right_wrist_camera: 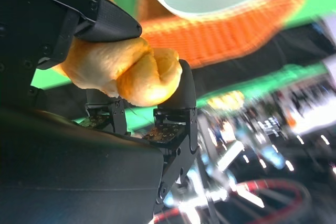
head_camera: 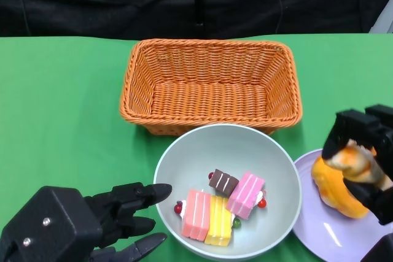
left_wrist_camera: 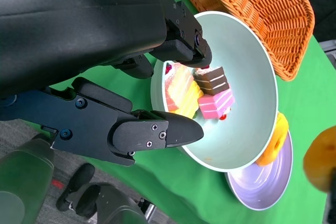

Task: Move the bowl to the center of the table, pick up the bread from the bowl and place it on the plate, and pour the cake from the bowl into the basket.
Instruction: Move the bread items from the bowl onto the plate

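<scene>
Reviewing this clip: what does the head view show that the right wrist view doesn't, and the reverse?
Head view only: the left hand open beside the bowl, the cake pieces inside it, and the plate. Right wrist view only: the fingers wrapped close around the bread, plus a blurred room beyond the table. Both show the right hand holding the bread, the basket and the bowl.

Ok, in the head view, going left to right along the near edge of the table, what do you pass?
Left hand → bowl holding cake pieces → plate → right hand gripping bread.
</scene>
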You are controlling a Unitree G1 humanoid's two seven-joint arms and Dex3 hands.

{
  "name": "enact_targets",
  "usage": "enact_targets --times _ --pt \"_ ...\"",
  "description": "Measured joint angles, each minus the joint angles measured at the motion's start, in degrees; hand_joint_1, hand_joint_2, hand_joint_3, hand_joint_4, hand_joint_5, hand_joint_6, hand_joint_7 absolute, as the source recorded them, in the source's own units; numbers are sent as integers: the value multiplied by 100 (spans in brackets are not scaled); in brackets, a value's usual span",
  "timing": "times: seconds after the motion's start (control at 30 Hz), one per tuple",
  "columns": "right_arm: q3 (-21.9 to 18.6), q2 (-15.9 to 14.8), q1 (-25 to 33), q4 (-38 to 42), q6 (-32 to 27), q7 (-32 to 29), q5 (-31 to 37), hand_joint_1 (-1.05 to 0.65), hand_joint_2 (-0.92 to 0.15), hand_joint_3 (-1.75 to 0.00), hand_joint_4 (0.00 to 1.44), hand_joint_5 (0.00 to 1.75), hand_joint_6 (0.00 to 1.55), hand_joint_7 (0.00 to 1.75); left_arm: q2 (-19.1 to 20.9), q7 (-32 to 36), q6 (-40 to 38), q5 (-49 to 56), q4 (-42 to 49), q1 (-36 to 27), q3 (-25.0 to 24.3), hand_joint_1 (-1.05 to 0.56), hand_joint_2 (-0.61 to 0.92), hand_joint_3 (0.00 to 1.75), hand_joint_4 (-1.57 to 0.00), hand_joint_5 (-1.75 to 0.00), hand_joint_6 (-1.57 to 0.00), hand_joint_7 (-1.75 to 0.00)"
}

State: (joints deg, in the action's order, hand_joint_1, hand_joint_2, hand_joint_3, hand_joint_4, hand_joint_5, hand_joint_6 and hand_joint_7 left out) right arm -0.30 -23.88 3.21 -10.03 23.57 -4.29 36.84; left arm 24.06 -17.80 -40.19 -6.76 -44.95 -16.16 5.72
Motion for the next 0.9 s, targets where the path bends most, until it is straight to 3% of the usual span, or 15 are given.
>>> enact_targets --times 0.2,0.27,0.3,0.33,0.37,0.4,0.43,0.5,0.53,0.63,0.73,0.9 --pt "59 -155 67 217 -82 105 77 1 -14 -150 99 175 90 150 3 0 54 15 0 -13 13 -56 92 41 -21 -56 -41 0" --pt "145 -229 72 233 -124 224 82 1 -20 -139 95 169 94 127 4 0 55 15 -2 -31 17 -56 92 41 -22 -56 -42 0" --pt "186 -265 77 241 -160 304 87 1 -23 -132 96 158 99 109 4 0 55 15 -6 -41 19 -56 92 41 -22 -56 -42 0" --pt "212 -292 87 246 -223 393 95 -1 -33 -110 98 136 104 79 4 0 55 14 -14 -59 19 -57 92 41 -22 -56 -42 0" --pt "239 -315 97 249 -298 469 119 -1 -39 -99 99 127 109 63 4 0 55 14 -23 -85 19 -57 92 41 -22 -56 -42 0" --pt "272 -333 106 224 -410 595 182 -8 -53 -69 93 94 99 35 4 0 54 13 -28 -103 19 -57 92 41 -22 -56 -42 0" --pt "325 -371 116 187 -542 767 232 -11 -62 -51 94 76 97 22 4 0 54 12 -38 -105 18 -57 92 41 -22 -56 -42 0" --pt "404 -427 144 131 -765 1070 291 -15 -71 -33 91 58 93 8 4 0 54 11 -53 -106 16 -57 92 41 -22 -56 -42 0" --pt "430 -458 160 71 -877 1231 307 -33 -79 -19 64 39 66 4 4 0 54 7 -54 -107 13 -56 92 41 -22 -56 -42 0" --pt "510 -614 191 -181 -1170 1739 369 -58 -89 -5 31 18 35 0 15 0 54 -3 -64 -106 -16 -56 92 41 -22 -57 -42 0" --pt "583 -642 267 -403 -1410 2004 456 -70 -92 -3 21 14 25 0 54 0 47 -3 -89 -104 -39 -56 92 41 -22 -57 -42 0" --pt "616 -648 361 -557 -1624 2144 576 -79 -92 -5 17 13 21 0 72 0 -3 -5 -122 -104 -47 -55 92 42 -22 -56 -42 0"
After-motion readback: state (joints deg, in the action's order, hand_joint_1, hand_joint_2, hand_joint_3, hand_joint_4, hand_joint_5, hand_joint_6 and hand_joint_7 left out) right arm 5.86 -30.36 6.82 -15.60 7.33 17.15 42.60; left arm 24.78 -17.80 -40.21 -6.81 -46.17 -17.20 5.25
